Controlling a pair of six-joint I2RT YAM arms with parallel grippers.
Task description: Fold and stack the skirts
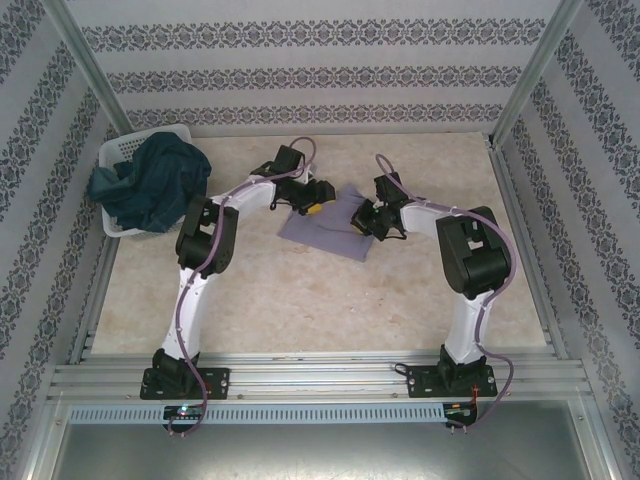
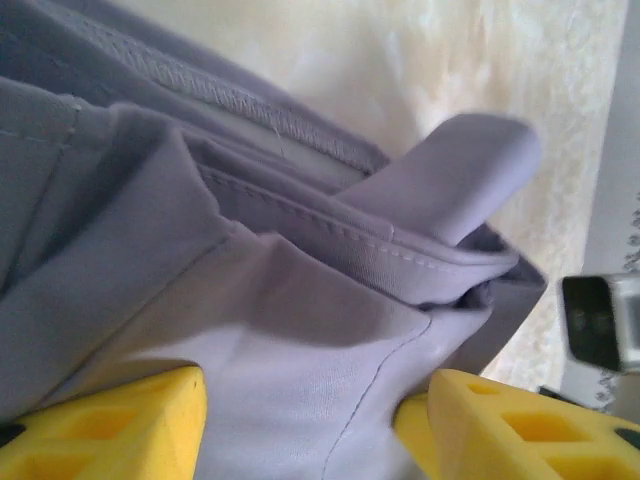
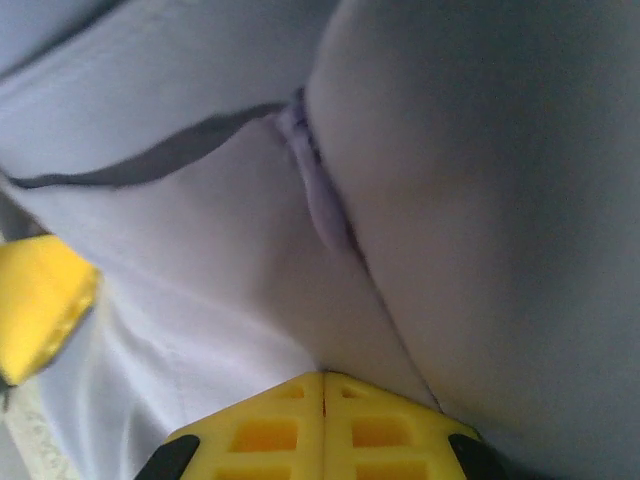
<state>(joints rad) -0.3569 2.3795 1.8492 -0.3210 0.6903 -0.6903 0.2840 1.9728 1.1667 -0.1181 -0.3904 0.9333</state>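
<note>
A light grey-lavender skirt [image 1: 325,235] lies spread at the middle of the table. My left gripper [image 1: 312,203] is down on its far edge. In the left wrist view its yellow fingers [image 2: 110,425] stand apart, with the skirt's hemmed folds [image 2: 300,330] bunched between them, so that gripper [image 2: 310,440] is open. My right gripper [image 1: 366,218] is at the skirt's right edge. Its yellow fingertips [image 3: 323,385] are pressed together, and creases in the grey cloth [image 3: 250,250] run into them. A dark teal-blue skirt [image 1: 152,185] hangs crumpled over the basket.
A white mesh basket [image 1: 118,152] stands at the table's back left corner. Patterned walls and metal posts close in the table on three sides. Bare tabletop [image 1: 300,300] lies between the skirt and the arm bases.
</note>
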